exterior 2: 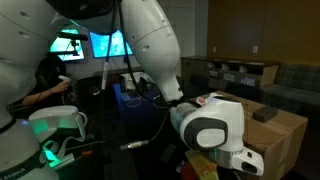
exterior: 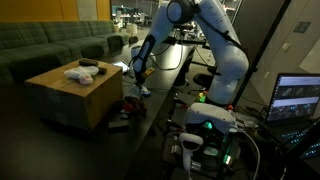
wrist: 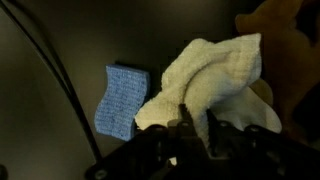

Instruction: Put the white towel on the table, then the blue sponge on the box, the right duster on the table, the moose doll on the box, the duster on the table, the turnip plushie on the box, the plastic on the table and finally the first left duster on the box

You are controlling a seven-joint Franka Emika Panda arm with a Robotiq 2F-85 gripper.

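Nearest the wrist camera, the pincer (wrist: pixel 197 122) is seen shut almost fully on a fold of the white towel (wrist: pixel 215 75). The towel is bunched in front of it over the dark table (wrist: pixel 50 60); whether it touches the table cannot be told. Just beside the towel, the blue sponge (wrist: pixel 122 98) is seen lying on the table. Farther off, the box (exterior: pixel 60 105) is seen beside the arm. The towel is judged light, soft and limp, so a pinch on a gathered fold is best taken, since loose corners may droop and drag.

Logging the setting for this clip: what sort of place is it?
Probably an office or lab lounge, dimly lit: a long green sofa runs along the back, lit monitors stand at a desk, and an open laptop sits near the robot.
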